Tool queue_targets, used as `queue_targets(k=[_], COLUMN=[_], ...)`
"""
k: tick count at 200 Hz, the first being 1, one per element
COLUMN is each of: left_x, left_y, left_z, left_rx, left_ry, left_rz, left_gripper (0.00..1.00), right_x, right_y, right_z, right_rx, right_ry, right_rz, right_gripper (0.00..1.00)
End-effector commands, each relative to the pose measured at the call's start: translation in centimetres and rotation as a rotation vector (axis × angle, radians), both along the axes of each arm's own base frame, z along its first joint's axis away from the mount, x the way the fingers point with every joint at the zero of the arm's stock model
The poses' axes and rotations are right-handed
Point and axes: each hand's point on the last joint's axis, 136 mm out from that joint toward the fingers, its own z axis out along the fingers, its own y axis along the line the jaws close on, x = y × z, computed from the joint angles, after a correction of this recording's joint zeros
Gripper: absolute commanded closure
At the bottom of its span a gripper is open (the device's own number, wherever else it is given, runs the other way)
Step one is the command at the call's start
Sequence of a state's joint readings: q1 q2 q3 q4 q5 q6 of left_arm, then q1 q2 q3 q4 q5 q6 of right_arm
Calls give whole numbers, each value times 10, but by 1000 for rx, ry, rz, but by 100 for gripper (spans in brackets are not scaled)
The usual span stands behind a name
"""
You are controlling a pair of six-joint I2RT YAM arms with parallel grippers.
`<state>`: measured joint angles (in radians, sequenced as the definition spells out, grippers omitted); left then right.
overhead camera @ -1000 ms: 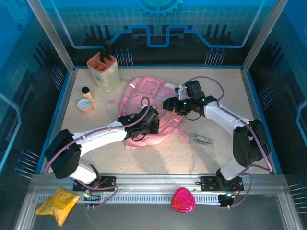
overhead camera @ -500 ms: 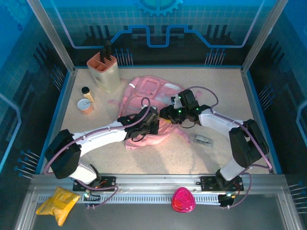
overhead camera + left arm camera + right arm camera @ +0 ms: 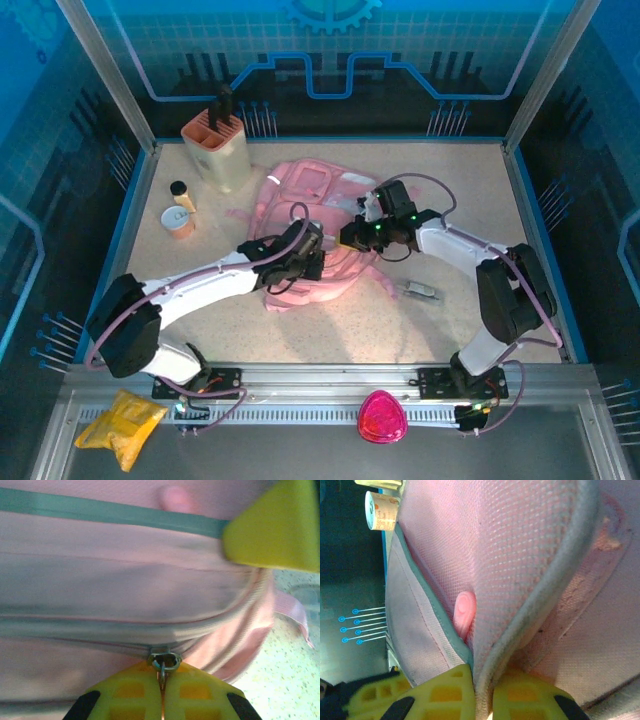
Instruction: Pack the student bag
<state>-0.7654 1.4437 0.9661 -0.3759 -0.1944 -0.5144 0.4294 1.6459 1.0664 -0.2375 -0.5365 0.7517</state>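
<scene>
Grippers: left gripper (image 3: 162,676) is closed tight, pinching the zipper pull (image 3: 164,661) of the student bag (image 3: 312,186) between its yellow fingertips. And right gripper (image 3: 481,680) is closed too, nipping a grey-trimmed mesh edge of the bag's fabric. Bag lies flat in the middle of the table (image 3: 470,200), nearer the far edge, both arms meeting over its near half. At the far-left corner stands the beige holder (image 3: 218,150), close beside the bag; the small cup (image 3: 180,222) sits near the left edge. On the table just right of the bag lies a small grey object (image 3: 420,291).
</scene>
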Motion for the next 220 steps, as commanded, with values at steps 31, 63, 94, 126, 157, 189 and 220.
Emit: queue_targets(k=[31, 63, 94, 126, 157, 189, 220], left_x=[-9, -9, -6, -2, -1, -2, -4], left_y=[59, 25, -2, -22, -34, -42, -46], left_z=[-14, -8, 4, 9, 9, 11, 13], left_rx=[77, -38, -68, -104, -112, -108, -109], left_ry=[82, 95, 43, 23, 20, 20, 21], left_rz=[60, -10, -42, -69, -97, -117, -138], left_gripper=[100, 100, 100, 100, 100, 100, 100], right_x=[68, 78, 56, 24, -5, -13, -9], right_y=[-39, -35, -26, -32, -23, -9, -2], right_z=[17, 24, 23, 15, 14, 15, 13], right_rx=[-109, -117, -123, -111, -16, 97, 104], right_ry=[-156, -162, -153, -102, -56, -18, -14], right_rz=[-35, -25, 6, 0, 6, -13, -14], right_gripper=[100, 95, 67, 47, 39, 43, 54])
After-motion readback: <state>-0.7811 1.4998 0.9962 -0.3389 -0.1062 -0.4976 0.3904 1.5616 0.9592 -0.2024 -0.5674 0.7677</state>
